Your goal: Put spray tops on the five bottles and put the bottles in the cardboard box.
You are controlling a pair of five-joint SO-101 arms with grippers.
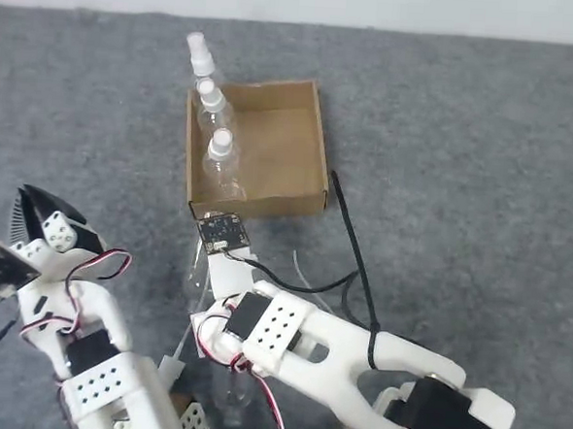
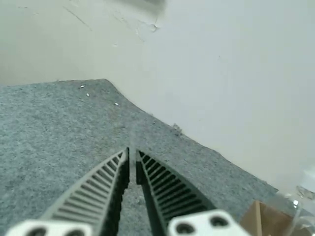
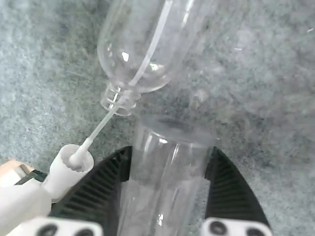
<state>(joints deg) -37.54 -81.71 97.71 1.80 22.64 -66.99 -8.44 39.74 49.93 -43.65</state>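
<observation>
Right gripper (image 3: 170,151) is clamped on a clear bottle (image 3: 167,189), one finger on each side of its body, the bottle's open mouth towards the fingertips. Just beyond it I've got a second bottle (image 3: 142,54) lying on the grey carpet (image 1: 466,138), neck towards me. A spray top (image 3: 64,167) sits beside the near finger, its thin tube running into that neck, the cap itself apart from the neck.

Over on the left, my left gripper (image 2: 132,153) has its fingers together with nothing between them, held above bare carpet near the wall.

The cardboard box (image 1: 320,148) sits beyond the right arm. Three bottles with tops on (image 1: 213,113) line up along its left wall; whether the farthest is inside, I can't tell.
</observation>
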